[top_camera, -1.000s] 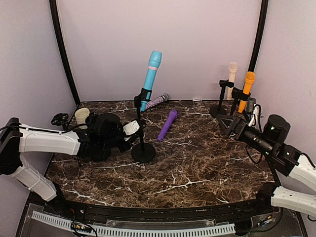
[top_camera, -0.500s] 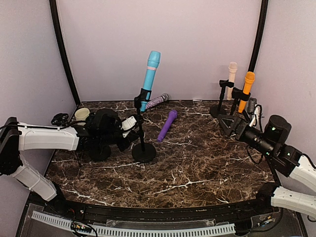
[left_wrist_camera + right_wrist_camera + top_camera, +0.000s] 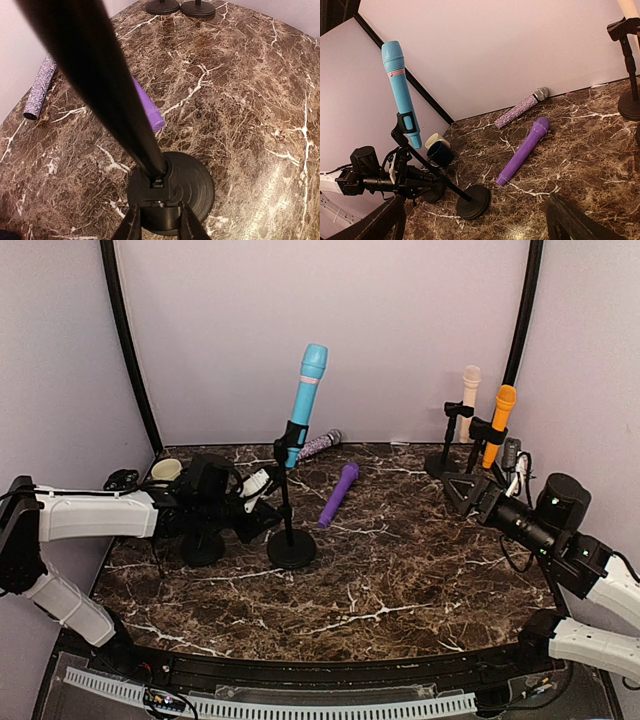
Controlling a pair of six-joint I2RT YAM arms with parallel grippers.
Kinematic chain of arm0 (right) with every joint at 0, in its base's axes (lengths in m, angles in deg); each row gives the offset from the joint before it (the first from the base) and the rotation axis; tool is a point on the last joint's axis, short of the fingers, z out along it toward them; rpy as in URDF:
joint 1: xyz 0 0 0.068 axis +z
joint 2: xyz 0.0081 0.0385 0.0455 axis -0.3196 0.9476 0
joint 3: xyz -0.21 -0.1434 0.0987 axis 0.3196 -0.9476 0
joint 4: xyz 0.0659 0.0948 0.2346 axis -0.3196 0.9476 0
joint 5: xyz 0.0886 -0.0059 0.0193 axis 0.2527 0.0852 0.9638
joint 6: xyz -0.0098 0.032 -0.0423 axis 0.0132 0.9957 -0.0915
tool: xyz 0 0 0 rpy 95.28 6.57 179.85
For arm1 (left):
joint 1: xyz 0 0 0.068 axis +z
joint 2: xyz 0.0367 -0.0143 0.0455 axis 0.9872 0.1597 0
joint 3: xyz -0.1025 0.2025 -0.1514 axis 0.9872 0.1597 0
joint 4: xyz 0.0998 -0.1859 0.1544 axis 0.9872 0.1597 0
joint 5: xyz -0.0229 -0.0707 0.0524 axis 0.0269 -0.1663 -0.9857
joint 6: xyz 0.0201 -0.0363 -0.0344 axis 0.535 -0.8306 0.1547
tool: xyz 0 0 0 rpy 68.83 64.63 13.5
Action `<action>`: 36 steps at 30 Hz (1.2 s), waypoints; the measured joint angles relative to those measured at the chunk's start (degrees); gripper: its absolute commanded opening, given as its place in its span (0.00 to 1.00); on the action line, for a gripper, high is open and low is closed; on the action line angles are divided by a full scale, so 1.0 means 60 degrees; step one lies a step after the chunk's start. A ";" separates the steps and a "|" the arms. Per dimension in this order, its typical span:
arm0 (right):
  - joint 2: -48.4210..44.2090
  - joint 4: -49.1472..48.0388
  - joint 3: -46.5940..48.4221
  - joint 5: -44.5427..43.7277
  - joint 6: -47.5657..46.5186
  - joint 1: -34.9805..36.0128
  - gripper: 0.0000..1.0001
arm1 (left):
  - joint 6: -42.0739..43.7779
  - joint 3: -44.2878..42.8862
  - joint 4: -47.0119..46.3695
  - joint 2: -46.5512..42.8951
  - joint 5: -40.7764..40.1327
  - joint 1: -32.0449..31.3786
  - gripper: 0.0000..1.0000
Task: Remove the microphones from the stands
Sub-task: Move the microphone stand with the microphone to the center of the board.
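No lettering, brand name, number or sign could be read in any of the three views, neither on the blue microphone with its plain pink band nor on the black stand beneath it.

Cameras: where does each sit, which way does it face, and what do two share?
Top external: high behind the arms, looking down over the table toward the back wall; both arms show.
Left wrist: on the left arm, looking down at the stand base; left gripper fingertips at the bottom edge.
Right wrist: on the right arm, facing the blue microphone across the table; right gripper fingers open at the bottom corners.
Shared: both wrist views show the purple microphone.
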 measured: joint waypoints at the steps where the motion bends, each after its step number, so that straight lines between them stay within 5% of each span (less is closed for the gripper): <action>1: -0.0004 0.0011 0.0000 0.0000 0.0000 0.0000 0.99 | -0.0069 -0.0047 0.0044 0.0033 0.0080 0.0025 0.13; 18: -0.0004 0.0011 0.0000 0.0000 0.0000 0.0000 0.98 | -0.0936 -0.0270 0.0448 0.0401 0.1191 0.0317 0.17; 26: -0.0036 0.0022 0.0000 0.0000 0.0000 0.0000 0.99 | -0.1173 -0.0262 0.0951 0.0291 0.1253 0.0306 0.56; 36: 0.0084 0.0022 0.0000 0.0007 0.0000 0.0000 0.99 | -0.0903 -0.0262 0.1045 -0.1381 0.0994 0.0306 0.69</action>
